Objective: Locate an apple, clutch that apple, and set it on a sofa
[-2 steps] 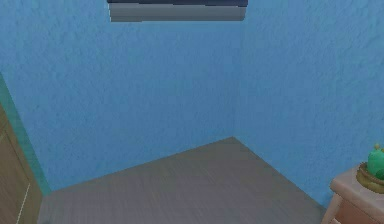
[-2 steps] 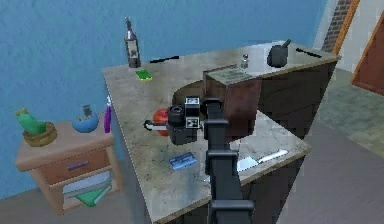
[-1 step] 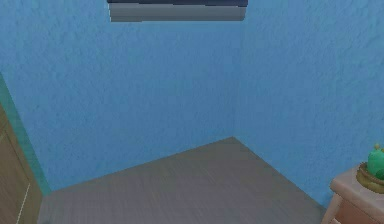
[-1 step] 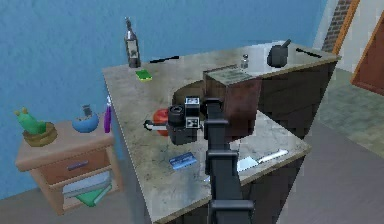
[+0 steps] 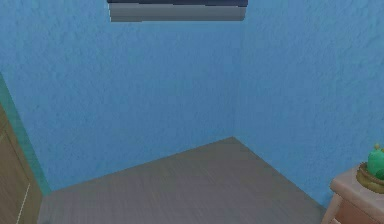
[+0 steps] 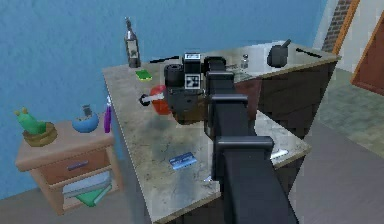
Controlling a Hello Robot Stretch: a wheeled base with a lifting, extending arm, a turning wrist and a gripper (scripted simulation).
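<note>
Dark arm over stone counter, gripper at red blob, can't tell if holding, forward view's blue corner walls.

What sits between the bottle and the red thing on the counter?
A small green thing lies on the counter between the bottle and the red thing, in the arm side view.

Forward view: faces ahead and somewhat down into a blue wall corner, fairly near, with floor across the lower frame.
Arm side view: looks down on a stone countertop at close range; the arm rises from the bottom edge.
Shared: wooden side table at the forward view's lower right, and the same side table at the arm side view's lower left.
</note>
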